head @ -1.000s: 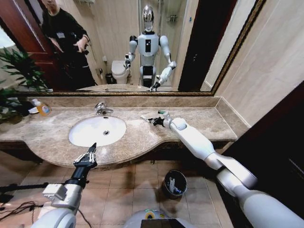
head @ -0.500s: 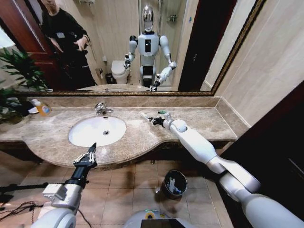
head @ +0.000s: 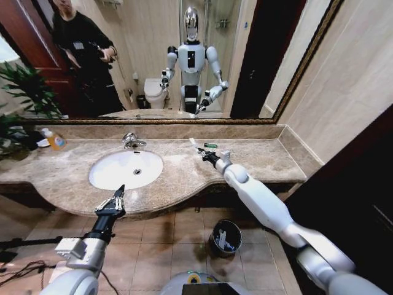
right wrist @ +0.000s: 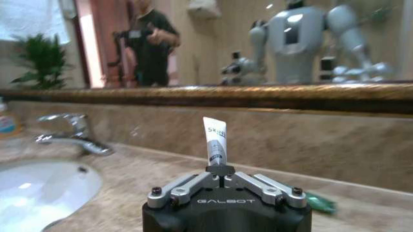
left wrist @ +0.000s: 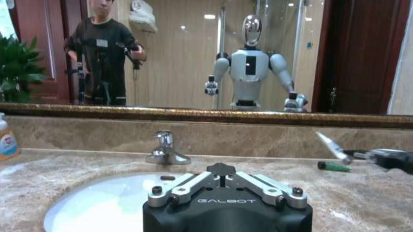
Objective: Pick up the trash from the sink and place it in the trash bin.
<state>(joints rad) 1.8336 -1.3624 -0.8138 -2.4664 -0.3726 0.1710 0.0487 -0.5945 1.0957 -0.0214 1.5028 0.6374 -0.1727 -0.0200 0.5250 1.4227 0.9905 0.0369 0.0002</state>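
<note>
lifting white tube (head: 194, 145), right gripper (head: 204, 153)

We see a white tube (right wrist: 215, 141) pinched upright above the counter, a green piece (head: 210, 145) lying behind it, our white sink (head: 103, 178) left, dark trash bin (head: 214, 241) on the floor.

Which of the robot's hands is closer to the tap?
The right. The right gripper, shut on a white tube, is over the counter beside the tap. The left gripper hangs at the counter's front edge, across the sink from it.
</note>
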